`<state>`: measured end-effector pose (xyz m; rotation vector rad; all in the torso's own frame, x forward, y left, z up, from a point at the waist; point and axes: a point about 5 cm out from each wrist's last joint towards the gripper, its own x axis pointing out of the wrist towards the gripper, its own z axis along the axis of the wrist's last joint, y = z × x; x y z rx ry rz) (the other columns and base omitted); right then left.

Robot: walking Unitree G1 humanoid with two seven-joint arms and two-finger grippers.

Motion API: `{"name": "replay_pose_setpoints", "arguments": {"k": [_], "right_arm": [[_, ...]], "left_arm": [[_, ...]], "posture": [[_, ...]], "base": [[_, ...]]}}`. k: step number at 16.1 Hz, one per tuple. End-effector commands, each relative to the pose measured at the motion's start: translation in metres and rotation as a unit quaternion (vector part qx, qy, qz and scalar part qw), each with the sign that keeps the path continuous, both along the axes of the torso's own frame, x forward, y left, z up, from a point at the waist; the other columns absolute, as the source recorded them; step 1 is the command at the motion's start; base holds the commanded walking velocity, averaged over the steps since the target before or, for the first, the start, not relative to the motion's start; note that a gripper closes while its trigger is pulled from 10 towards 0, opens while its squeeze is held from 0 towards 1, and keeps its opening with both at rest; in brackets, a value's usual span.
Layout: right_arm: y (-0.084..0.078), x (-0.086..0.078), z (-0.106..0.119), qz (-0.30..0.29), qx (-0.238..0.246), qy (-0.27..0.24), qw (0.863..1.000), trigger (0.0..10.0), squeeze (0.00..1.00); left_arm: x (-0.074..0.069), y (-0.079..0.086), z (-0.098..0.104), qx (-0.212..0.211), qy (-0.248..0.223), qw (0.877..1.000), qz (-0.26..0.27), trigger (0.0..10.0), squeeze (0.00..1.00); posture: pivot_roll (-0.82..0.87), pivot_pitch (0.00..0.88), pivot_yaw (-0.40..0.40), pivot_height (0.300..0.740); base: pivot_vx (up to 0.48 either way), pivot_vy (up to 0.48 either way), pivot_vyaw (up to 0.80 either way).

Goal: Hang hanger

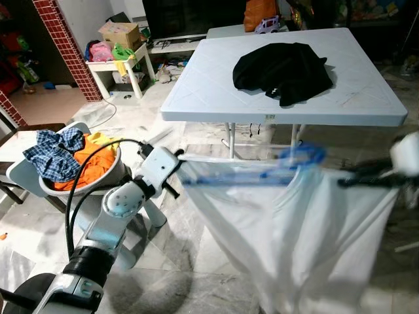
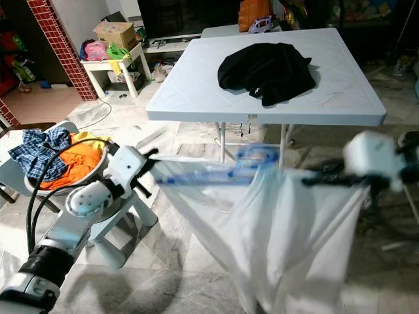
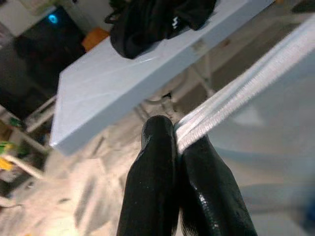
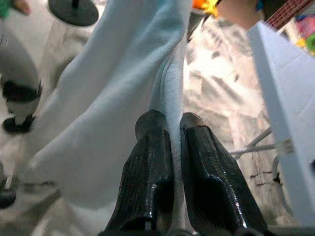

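Now the left gripper (image 3: 174, 140) has its fingers pressed together on one shoulder edge of a white garment (image 1: 294, 235), and the right gripper (image 4: 174, 123) pinches the other shoulder. Between them the cloth hangs spread, in front of the near edge of the white table (image 1: 216, 85). A blue hanger (image 1: 298, 158) sits blurred at the collar. A black garment (image 1: 283, 72) lies on the tabletop, around its middle.

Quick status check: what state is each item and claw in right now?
Left claw: shut on the garment's edge.
Right claw: shut on the garment.
White garment: held stretched between both claws, hanging down.
Blue hanger: inside the garment's top, not hung.
Black cloth: crumpled on the table.
Basin: full of clothes.
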<state>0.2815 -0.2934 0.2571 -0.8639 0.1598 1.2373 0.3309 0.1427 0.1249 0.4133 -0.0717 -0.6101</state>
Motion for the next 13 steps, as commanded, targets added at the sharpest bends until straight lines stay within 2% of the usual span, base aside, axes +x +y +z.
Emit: {"name": "replay_pose_setpoints", "arguments": {"k": [1, 3, 5, 7, 8, 9, 10, 11, 12, 13], "right_arm": [[-0.007, -0.001, 0.018, -0.006, 0.055, -0.005, 0.998, 10.0, 0.0], [-0.004, 0.001, 0.02, -0.004, 0.113, 0.003, 0.994, 10.0, 0.0], [0.003, 0.006, 0.023, -0.007, 0.171, 0.006, 0.985, 10.0, 0.0], [0.023, 0.014, 0.014, -0.017, 0.24, -0.003, 0.971, 10.0, 0.0], [0.026, 0.016, 0.012, -0.021, 0.251, -0.004, 0.968, 10.0, 0.0], [0.038, 0.02, 0.001, -0.044, 0.272, -0.016, 0.961, 10.0, 0.0], [0.051, 0.023, -0.012, -0.059, 0.277, -0.016, 0.959, 10.0, 0.0], [0.068, 0.025, -0.024, -0.08, 0.284, -0.033, 0.955, 10.0, 0.0], [0.078, 0.028, -0.032, -0.1, 0.29, -0.037, 0.951, 10.0, 0.0], [0.087, 0.032, -0.038, -0.12, 0.304, -0.041, 0.944, 10.0, 0.0]], "left_arm": [[-0.001, 0.025, -0.006, -0.024, 0.026, 0.998, 0.049, 0.0, 0.0], [-0.004, 0.015, -0.01, -0.061, 0.041, 0.996, 0.042, 0.0, 0.0], [-0.005, 0.01, -0.013, -0.069, 0.046, 0.996, 0.042, 0.0, 0.0], [-0.006, -0.005, -0.013, -0.106, 0.047, 0.992, 0.047, 0.7, 0.0], [-0.006, -0.007, -0.013, -0.107, 0.045, 0.992, 0.048, 0.7, 0.0], [-0.007, -0.014, -0.014, -0.107, 0.045, 0.992, 0.047, 2.7, 0.0], [-0.008, -0.02, -0.016, -0.104, 0.046, 0.992, 0.046, 3.5, 0.0], [-0.008, -0.024, -0.018, -0.098, 0.049, 0.993, 0.05, 10.0, 0.0], [-0.008, -0.026, -0.019, -0.097, 0.051, 0.993, 0.052, 10.0, 0.0], [-0.007, -0.026, -0.017, -0.096, 0.044, 0.993, 0.058, 10.0, 1.0]], "posture": [[-0.15, 0.0, 0.154, 0.74], [-0.15, 0.0, 0.151, 0.74], [-0.14, 0.0, 0.147, 0.74], [-0.13, 0.0, 0.141, 0.74], [-0.13, 0.0, 0.141, 0.74], [-0.13, 0.0, 0.139, 0.74], [-0.13, 0.0, 0.139, 0.74], [-0.13, 0.0, 0.14, 0.74], [-0.13, 0.0, 0.14, 0.74], [-0.13, 0.0, 0.141, 0.74]], "base": [[0.0, 0.0, 0.0], [0.0, 0.0, 0.0], [0.0, 0.0, 0.0], [0.0, 0.0, 0.0], [0.0, 0.0, 0.0], [0.0, 0.0, 0.0], [0.0, 0.0, 0.0], [0.0, 0.0, 0.0], [0.0, 0.0, 0.0], [0.0, 0.0, 0.0]]}}
